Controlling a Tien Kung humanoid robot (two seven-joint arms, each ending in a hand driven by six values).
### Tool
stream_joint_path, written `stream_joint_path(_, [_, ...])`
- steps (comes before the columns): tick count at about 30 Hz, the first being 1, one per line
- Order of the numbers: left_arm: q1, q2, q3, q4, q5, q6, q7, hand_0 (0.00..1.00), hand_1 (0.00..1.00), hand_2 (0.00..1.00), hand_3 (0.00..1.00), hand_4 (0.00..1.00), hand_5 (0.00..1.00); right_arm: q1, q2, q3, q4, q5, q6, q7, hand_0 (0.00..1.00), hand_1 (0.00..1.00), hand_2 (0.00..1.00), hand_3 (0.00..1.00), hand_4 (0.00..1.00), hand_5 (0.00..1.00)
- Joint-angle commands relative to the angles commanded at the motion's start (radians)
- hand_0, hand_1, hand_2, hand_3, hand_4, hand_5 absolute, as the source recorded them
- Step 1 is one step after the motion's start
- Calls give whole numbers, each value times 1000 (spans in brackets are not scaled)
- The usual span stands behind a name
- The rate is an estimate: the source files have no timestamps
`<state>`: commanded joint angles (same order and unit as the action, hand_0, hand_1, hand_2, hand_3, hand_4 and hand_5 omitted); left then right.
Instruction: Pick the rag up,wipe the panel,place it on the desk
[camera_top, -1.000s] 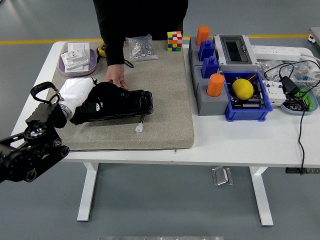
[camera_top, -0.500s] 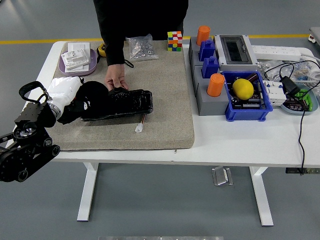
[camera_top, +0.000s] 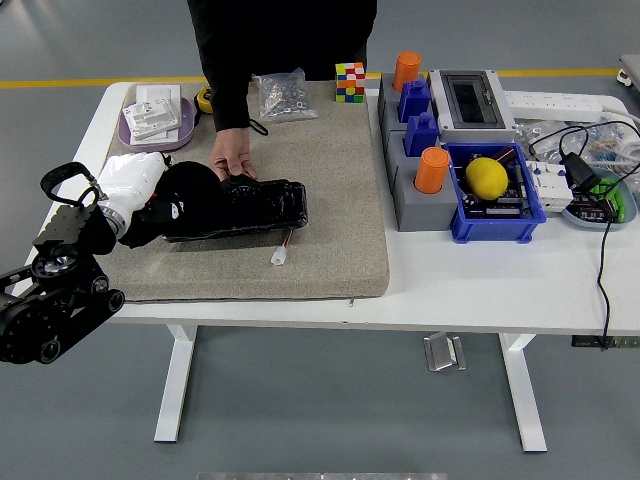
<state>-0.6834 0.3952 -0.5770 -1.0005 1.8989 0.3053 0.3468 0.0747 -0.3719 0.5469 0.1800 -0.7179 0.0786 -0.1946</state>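
The left hand (camera_top: 165, 205) comes in from the left edge of the mat (camera_top: 330, 190) and lies on the near-left part of it. Its fingers are curled down onto a dark rag (camera_top: 190, 195), which is bunched on the left end of the panel (camera_top: 250, 208). A white cover on the wrist (camera_top: 128, 180) sits just left of the rag. The panel is a glossy black slab lying flat on the mat, long side roughly parallel to the mat's near edge. A small white connector (camera_top: 279, 256) on thin wires lies on the mat just near of the panel's right end.

A person in black stands beyond the mat's far edge. 1 hand of theirs (camera_top: 232, 153) reaches down and rests with fingertips on the panel's far edge, just right of the rag.

At the mat's far edge sit a clear bag of small metal parts (camera_top: 280, 96) and a colour cube (camera_top: 349, 82). At the mat's far-left corner, a purple tray (camera_top: 130, 132) holds white parts. Right of the mat stand a grey block (camera_top: 410, 200) with 2 orange caps and blue pieces, and a blue bin (camera_top: 495, 220) holding a yellow ball (camera_top: 486, 177). The table (camera_top: 480, 290) is white.
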Motion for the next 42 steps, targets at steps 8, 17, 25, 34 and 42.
stream_joint_path(8, [-15, -36, 23, -7, -6, -2, 5, 227, 151, 477, 384, 345, 2, 2, -1, -4, 0, 1, 1, 1, 724, 580, 666, 577, 998, 418])
stream_joint_path(17, [-30, -81, 39, 3, -18, -9, 10, 227, 153, 477, 384, 350, 2, 4, -3, -7, 0, -3, 1, 1, 724, 580, 666, 578, 998, 419])
stream_joint_path(25, [-39, -97, 63, -26, -16, -11, 16, 226, 153, 477, 385, 352, 2, 5, -4, 5, 0, -17, 3, -2, 724, 580, 666, 578, 998, 419])
stream_joint_path(34, [-70, -134, 100, -36, -19, -14, 21, 227, 155, 478, 387, 357, 2, 7, -5, 7, 0, -23, 4, -4, 724, 580, 666, 579, 998, 419])
stream_joint_path(42, [-85, -161, 135, -41, -25, -17, 25, 227, 157, 479, 388, 362, 2, 8, -6, 5, 0, -23, 4, -3, 724, 579, 666, 577, 998, 419])
